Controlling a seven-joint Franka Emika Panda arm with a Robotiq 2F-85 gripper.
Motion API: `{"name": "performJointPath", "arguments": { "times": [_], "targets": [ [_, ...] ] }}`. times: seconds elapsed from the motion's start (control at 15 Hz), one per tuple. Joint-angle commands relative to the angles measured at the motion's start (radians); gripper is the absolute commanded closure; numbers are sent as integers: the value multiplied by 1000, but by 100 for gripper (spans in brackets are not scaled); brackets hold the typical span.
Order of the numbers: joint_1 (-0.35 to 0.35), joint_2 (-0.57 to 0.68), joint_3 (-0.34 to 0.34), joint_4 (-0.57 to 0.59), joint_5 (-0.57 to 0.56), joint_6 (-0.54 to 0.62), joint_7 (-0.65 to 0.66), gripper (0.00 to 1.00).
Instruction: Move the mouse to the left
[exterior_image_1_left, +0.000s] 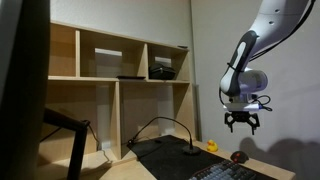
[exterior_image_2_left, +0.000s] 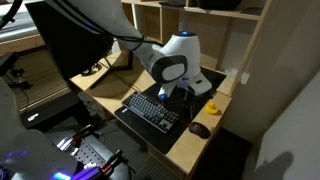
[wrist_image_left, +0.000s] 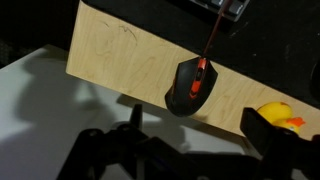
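Note:
The mouse (wrist_image_left: 190, 86) is small, dark and dome-shaped, with a red wheel and a thin cable running away from it. It lies on the light wooden desk (wrist_image_left: 115, 55) near the desk edge. It also shows in both exterior views (exterior_image_1_left: 238, 157) (exterior_image_2_left: 200, 130), to the side of the keyboard. My gripper (exterior_image_1_left: 241, 122) hangs well above the mouse, open and empty. In the wrist view its two dark fingers (wrist_image_left: 195, 135) stand apart at the bottom, with the mouse just beyond them. In an exterior view the fingers show dimly below the robot's wrist (exterior_image_2_left: 175, 65).
A yellow rubber duck (wrist_image_left: 280, 115) (exterior_image_1_left: 211, 146) (exterior_image_2_left: 213, 108) sits close to the mouse. A flat black keyboard (exterior_image_2_left: 152, 110) lies on a black mat (exterior_image_1_left: 170, 155). Wooden shelves (exterior_image_1_left: 120, 65) stand behind the desk. A dark monitor (exterior_image_2_left: 75, 35) is at one side.

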Motion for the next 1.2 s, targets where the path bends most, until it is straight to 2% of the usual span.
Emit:
{"name": "performJointPath", "arguments": {
  "times": [0.0, 0.13, 0.33, 0.4, 0.73, 1.13],
  "targets": [
    [18, 102, -29, 47, 5, 94, 87, 0],
    [18, 155, -43, 63, 29, 154, 130, 0],
    [4, 234, -33, 106, 108, 155, 137, 0],
    [25, 179, -52, 58, 86, 152, 116, 0],
    [24, 233, -51, 97, 122, 152, 118, 0],
    [37, 394, -26, 170, 199, 214, 155, 0]
  ]
}}
